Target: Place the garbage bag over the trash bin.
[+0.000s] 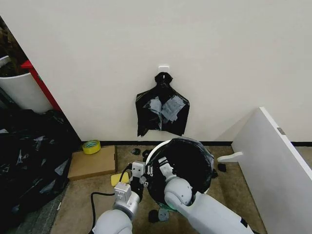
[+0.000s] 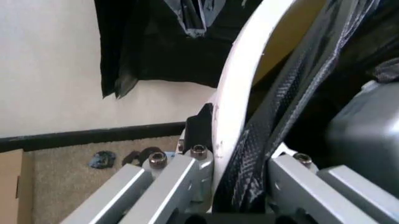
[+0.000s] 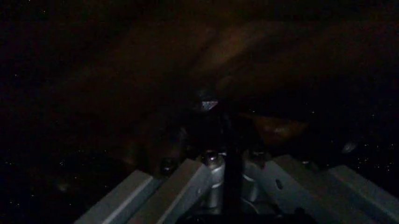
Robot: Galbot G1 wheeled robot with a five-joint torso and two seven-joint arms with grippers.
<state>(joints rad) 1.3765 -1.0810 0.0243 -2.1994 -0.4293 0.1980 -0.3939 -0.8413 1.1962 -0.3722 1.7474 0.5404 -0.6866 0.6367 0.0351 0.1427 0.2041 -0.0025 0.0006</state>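
Observation:
The white trash bin (image 1: 152,155) stands on the carpet by the wall. The glossy black garbage bag (image 1: 195,158) lines its inside and drapes over its far and right rim, while the left rim shows bare white. At that left rim, my left gripper (image 1: 140,171) straddles the white bin wall (image 2: 237,93), with the bag's wrinkled plastic (image 2: 274,126) pinched between its fingers (image 2: 168,172). My right gripper (image 1: 163,166) reaches down inside the bin. There, in the dark, my right gripper (image 3: 225,154) is closed on a thin strip of black plastic.
A knot-topped bunch of black bags (image 1: 162,109) hangs on the wall behind the bin. A cardboard sheet (image 1: 92,163) with a yellow tape roll (image 1: 91,146) lies left. A heap of black plastic (image 1: 29,156) fills the far left. A white board (image 1: 273,161) leans at right.

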